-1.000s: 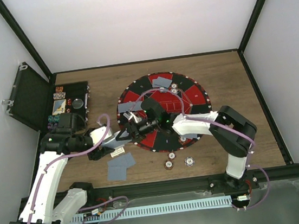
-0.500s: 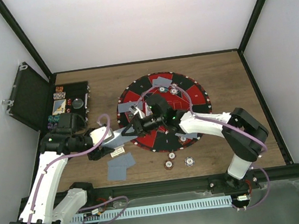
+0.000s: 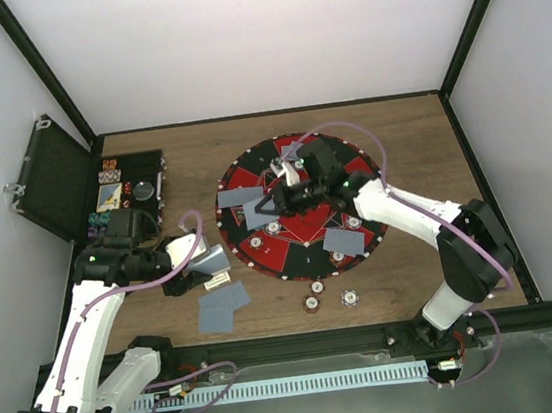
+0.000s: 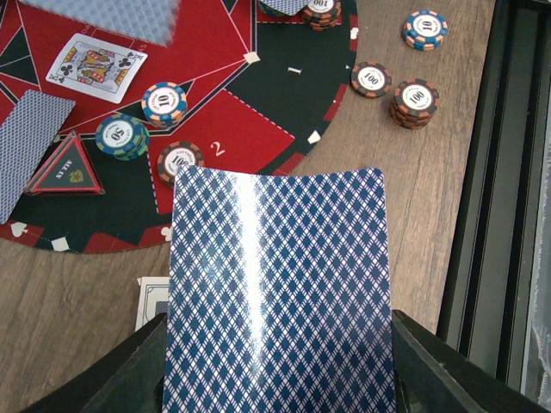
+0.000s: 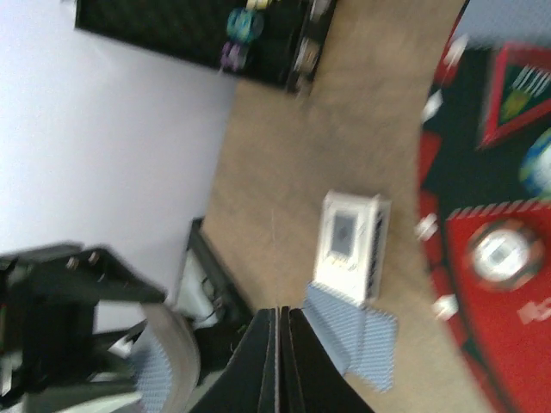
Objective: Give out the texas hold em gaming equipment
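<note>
The bench [image 3: 418, 129] is open behind and right of the mat [image 3: 302, 256]; cards [image 3: 219, 314] and 3 chips [image 3: 311, 303] clutter the near strip; the case [image 3: 132, 184] blocks the left.

You're in a robot lab test cell: plain white wall panels [image 3: 235, 40] in a black frame [image 3: 44, 69] enclose a wood-topped table [image 3: 418, 129], a slotted cable duct [image 3: 318, 381] along its near edge

The playing card [image 4: 280, 292] in my left gripper [image 4: 280, 366] is glossy, with a streak of glare down its printed back. My fingers [image 4: 112, 379] are matt black plastic. The table [image 4: 430, 198] is matt grained wood, the mat [image 4: 258, 129] is dull and the poker chips [image 4: 164, 101] are smooth.
</note>
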Controlling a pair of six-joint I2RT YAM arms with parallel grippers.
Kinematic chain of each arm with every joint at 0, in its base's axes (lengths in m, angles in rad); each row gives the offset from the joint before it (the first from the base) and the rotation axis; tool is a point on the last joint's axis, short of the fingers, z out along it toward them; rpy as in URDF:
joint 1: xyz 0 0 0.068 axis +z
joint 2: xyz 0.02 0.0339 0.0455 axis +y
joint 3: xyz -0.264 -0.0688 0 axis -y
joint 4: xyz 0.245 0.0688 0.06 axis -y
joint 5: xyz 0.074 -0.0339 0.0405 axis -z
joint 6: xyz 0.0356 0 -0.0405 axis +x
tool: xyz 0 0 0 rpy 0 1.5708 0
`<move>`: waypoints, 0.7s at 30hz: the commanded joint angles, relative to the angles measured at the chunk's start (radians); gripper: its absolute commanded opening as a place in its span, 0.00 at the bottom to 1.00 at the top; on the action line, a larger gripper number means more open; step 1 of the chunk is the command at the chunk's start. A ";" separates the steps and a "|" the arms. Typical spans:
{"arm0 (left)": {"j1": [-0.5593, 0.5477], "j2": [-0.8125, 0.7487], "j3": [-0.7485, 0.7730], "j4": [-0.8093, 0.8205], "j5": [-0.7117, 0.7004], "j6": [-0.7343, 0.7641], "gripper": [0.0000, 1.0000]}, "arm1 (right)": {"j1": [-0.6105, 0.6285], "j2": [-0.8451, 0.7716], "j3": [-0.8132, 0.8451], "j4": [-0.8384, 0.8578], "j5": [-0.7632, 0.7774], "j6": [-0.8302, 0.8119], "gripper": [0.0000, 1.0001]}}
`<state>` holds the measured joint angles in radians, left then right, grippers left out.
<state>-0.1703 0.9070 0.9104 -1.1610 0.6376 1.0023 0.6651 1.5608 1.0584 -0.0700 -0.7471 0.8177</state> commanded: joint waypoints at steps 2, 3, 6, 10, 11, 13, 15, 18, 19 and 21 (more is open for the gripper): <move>0.000 -0.006 0.009 0.003 0.044 0.013 0.04 | -0.044 0.077 0.300 -0.428 0.342 -0.361 0.01; 0.000 -0.009 0.007 0.004 0.043 0.013 0.04 | -0.044 0.103 0.338 -0.475 0.459 -0.400 0.01; 0.000 -0.005 0.005 0.007 0.039 0.008 0.04 | -0.040 0.203 0.428 -0.531 0.783 -0.507 0.01; 0.000 -0.001 0.016 0.000 0.029 0.007 0.04 | 0.025 0.344 0.506 -0.490 1.262 -0.693 0.01; 0.000 0.001 0.019 -0.002 0.029 0.006 0.04 | 0.062 0.379 0.504 -0.442 1.371 -0.770 0.01; 0.001 0.001 0.021 -0.005 0.029 0.006 0.04 | 0.104 0.433 0.460 -0.260 1.566 -0.965 0.01; 0.000 0.003 0.023 -0.006 0.029 0.006 0.04 | 0.122 0.461 0.356 0.012 1.671 -1.193 0.01; 0.000 0.003 0.029 -0.011 0.025 0.004 0.04 | 0.125 0.486 0.321 0.145 1.654 -1.301 0.01; 0.000 0.002 0.030 -0.013 0.023 0.004 0.04 | 0.124 0.496 0.322 0.146 1.643 -1.299 0.01; 0.000 -0.005 0.028 -0.015 0.019 0.009 0.04 | 0.126 0.517 0.334 0.090 1.621 -1.260 0.02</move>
<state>-0.1703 0.9131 0.9108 -1.1648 0.6350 0.9989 0.8062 2.0731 1.3575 -0.1196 0.7528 -0.3119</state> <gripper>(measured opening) 0.596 0.011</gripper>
